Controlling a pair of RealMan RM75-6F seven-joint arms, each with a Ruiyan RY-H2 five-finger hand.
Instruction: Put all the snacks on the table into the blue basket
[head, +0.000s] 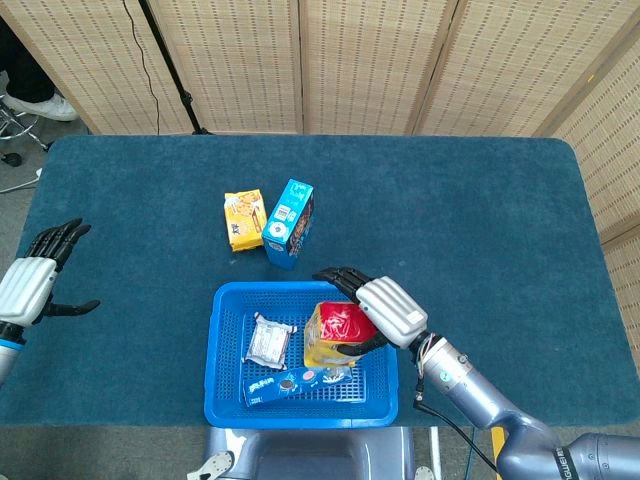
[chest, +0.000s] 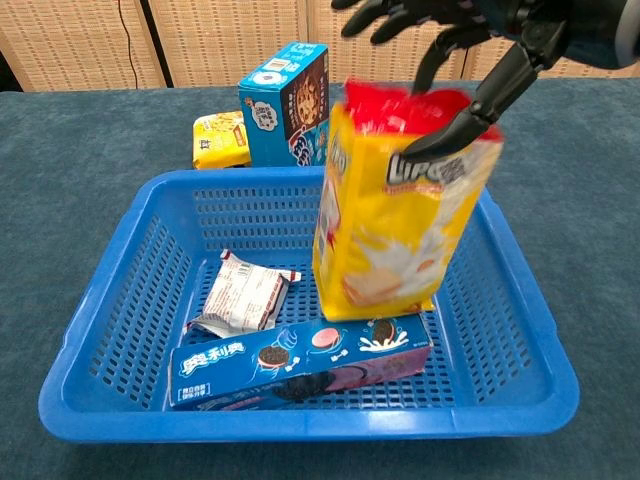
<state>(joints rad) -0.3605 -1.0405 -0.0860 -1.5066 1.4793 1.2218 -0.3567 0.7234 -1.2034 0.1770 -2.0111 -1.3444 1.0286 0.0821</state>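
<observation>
The blue basket (head: 215, 340) (chest: 100, 300) sits at the table's near edge. A yellow and red snack bag (head: 335, 335) (chest: 400, 230) stands upright inside it, at the right. My right hand (head: 385, 305) (chest: 460, 30) hovers just over the bag's top with fingers spread; one fingertip touches the red top edge. Also in the basket are a white wrapper (head: 268, 341) (chest: 243, 293) and a blue cookie box (head: 298, 381) (chest: 300, 362). Behind the basket, on the table, stand a blue carton (head: 288, 223) (chest: 285, 105) and a small yellow pack (head: 243, 219) (chest: 222, 140). My left hand (head: 35, 285), open at the far left, is moving in toward the table's middle.
The dark blue tablecloth (head: 480, 220) covers the whole table. Wicker screens (head: 360, 60) stand behind the far edge. A black cable and stand (head: 165, 60) run down the left screen.
</observation>
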